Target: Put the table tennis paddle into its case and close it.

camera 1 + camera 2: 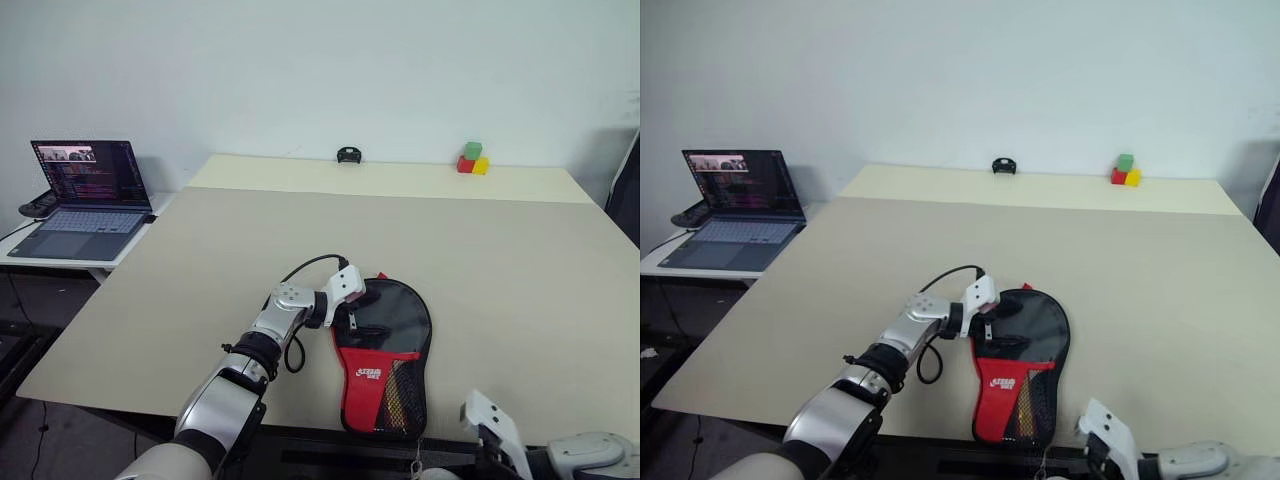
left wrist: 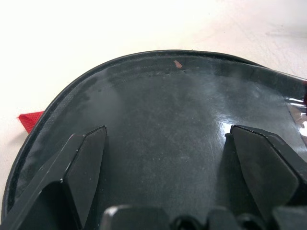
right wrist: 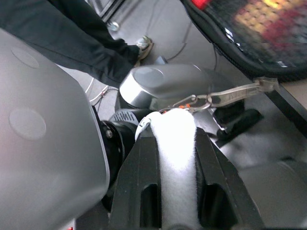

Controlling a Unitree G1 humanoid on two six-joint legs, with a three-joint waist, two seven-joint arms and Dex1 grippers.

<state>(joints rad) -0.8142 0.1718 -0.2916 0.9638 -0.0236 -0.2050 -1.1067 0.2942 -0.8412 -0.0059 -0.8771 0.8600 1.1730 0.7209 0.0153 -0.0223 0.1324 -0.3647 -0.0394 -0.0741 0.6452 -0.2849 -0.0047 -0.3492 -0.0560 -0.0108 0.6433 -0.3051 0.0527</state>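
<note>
The case (image 1: 385, 360) lies flat on the table (image 1: 500, 270) by its near edge, with the round black head away from me and the red panel and mesh pocket toward me. The table tennis paddle is hidden. My left gripper (image 1: 358, 300) is open at the head's left rim. In the left wrist view its fingers (image 2: 86, 163) stand wide apart over the glossy black face (image 2: 163, 105). Below the table edge my right gripper (image 3: 170, 124) is shut on a white plush charm. That charm links to the clear zipper pull (image 3: 240, 91) hanging from the case's end.
An open laptop (image 1: 85, 200) sits on a low side table at the left. Coloured blocks (image 1: 472, 160) and a small black object (image 1: 348, 155) stand at the table's far edge. The case's tail overhangs the near edge.
</note>
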